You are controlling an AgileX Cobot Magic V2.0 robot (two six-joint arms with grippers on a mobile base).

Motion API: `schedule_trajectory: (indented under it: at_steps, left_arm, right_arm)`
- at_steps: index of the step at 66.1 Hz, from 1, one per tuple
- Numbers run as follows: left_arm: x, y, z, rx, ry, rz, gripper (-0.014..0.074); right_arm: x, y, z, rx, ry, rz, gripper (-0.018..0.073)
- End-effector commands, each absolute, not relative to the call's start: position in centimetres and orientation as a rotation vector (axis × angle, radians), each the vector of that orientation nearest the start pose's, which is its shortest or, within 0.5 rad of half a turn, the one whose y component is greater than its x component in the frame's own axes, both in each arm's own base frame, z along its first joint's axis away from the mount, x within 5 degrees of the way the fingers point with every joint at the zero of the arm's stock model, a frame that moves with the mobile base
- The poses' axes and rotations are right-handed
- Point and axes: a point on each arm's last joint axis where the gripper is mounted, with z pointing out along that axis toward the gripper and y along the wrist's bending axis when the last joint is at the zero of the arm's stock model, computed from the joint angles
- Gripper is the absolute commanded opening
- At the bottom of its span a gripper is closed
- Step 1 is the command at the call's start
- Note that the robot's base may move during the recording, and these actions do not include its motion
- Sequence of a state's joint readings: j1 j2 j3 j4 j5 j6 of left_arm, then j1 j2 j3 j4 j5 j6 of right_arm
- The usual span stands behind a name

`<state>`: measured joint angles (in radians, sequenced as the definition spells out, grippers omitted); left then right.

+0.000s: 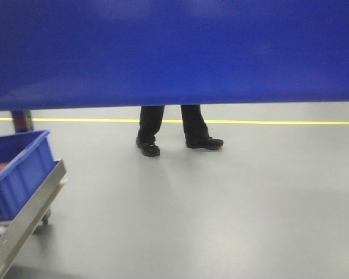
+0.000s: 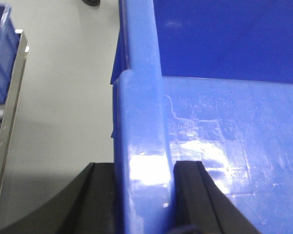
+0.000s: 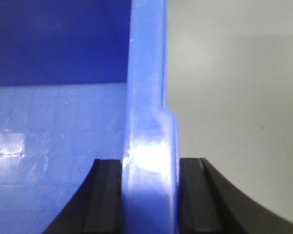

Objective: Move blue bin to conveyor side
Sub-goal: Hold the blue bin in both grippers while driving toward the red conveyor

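The blue bin (image 1: 174,52) fills the upper part of the front view, held up off the floor. My left gripper (image 2: 145,168) is shut on the bin's left rim (image 2: 141,122), one finger outside and one inside. My right gripper (image 3: 150,165) is shut on the bin's right rim (image 3: 149,126) in the same way. The bin's scuffed inner floor (image 2: 234,141) shows in the left wrist view and also in the right wrist view (image 3: 53,146). It looks empty. The conveyor is out of view.
A smaller blue crate (image 1: 17,168) holding something red sits on a steel rack (image 1: 23,224) at the left, also in the left wrist view (image 2: 10,112). A person's legs (image 1: 174,131) stand beyond the bin. A yellow line (image 1: 279,122) crosses the grey floor.
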<state>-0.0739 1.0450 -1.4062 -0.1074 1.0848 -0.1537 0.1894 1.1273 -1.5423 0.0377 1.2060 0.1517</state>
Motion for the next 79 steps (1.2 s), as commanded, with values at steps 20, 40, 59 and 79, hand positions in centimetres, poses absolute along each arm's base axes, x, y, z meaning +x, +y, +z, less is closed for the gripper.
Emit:
schedule_trajectory:
  at_steps: [20,40,59,79]
  left_arm:
    - [17.65,-1.91,47.50,-0.072,2.091,-0.220,-0.0017]
    - [17.65,-1.91,47.50,-0.072,2.091,-0.220,-0.0017]
    - [17.65,-1.91,47.50,-0.072,2.091,-0.220,-0.0017]
    - [17.65,-1.91,47.50,-0.072,2.091,-0.220,-0.0017]
  right_arm:
    - [18.59,3.28,49.09,-0.045,2.144,0.164,-0.0088]
    - [18.61,3.29,49.13,-0.045,2.139,0.165,-0.0088]
    - [18.75,3.32,49.35,-0.045,2.110,0.169,-0.0088]
    - [18.77,3.32,49.39,-0.045,2.105,0.169,-0.0088]
